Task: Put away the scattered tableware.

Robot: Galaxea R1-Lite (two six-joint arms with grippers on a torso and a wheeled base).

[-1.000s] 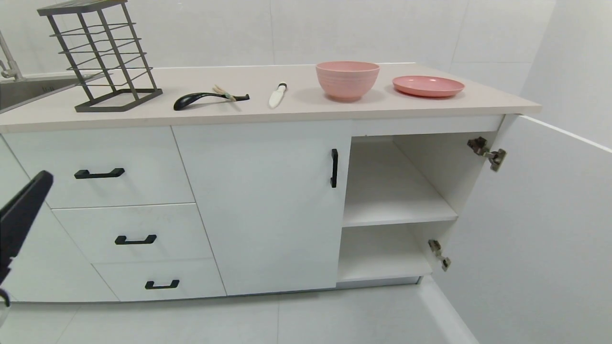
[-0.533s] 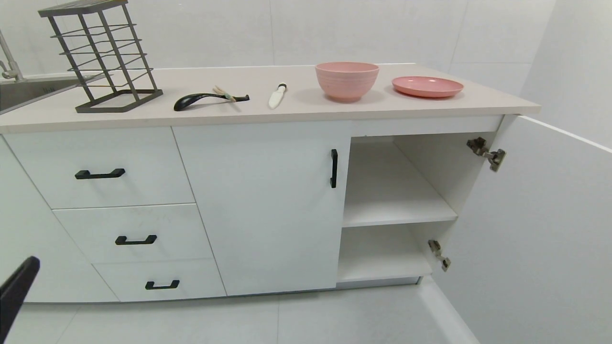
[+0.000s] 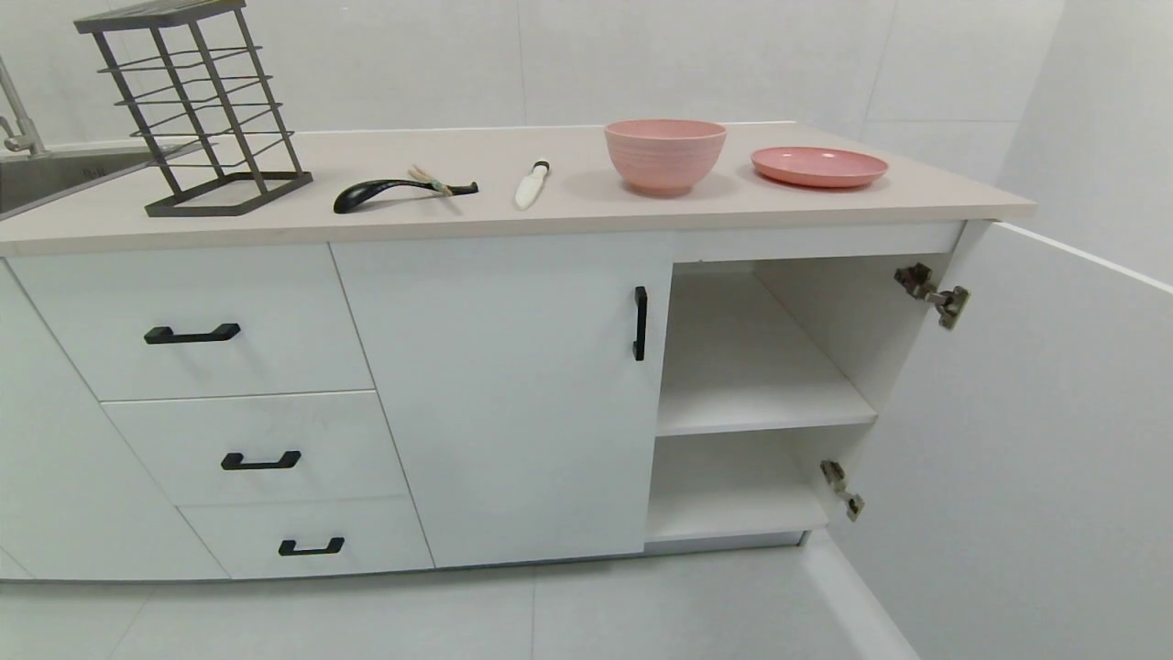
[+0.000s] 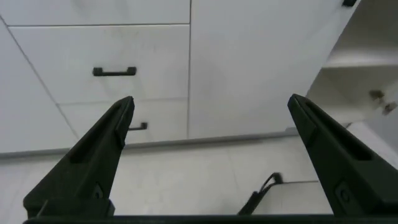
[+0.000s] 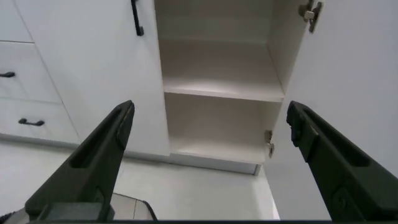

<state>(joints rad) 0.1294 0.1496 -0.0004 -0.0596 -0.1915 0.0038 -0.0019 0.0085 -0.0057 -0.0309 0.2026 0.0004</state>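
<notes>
1 pale bench (image 3: 586,209) carries all the tableware; a sink (image 3: 55,174) is let into its left end. Under its right end, 1 cupboard (image 3: 751,385) stands open with 2 bare shelves, its door (image 3: 1035,440) swung wide to the right. Under the left end is a stack of 3 shut drawers (image 3: 192,302) with black handles.

My left gripper (image 4: 211,99) hangs low in front of the drawers, fingers spread wide, holding nothing. My right gripper (image 5: 210,106) faces the open cupboard, fingers equally wide apart, also empty.

On the bench:
- 1 dark wire rack (image 3: 240,194) stands upright near the left end, just beside the sink.
- 1 pink bowl (image 3: 665,154) stands upright on the right half, nearer the front edge.
- 1 pink plate (image 3: 819,167) lies flat toward the right end, apart from the bowl.
- 1 black spoon (image 3: 367,192) lies about midway along, between the front and back edges.
- 1 white knife (image 3: 530,185) lies between the spoon and the bowl, touching neither.
- Pale chopsticks (image 3: 431,179) lie at the spoon's handle; over it or only against it, I cannot tell.
</notes>
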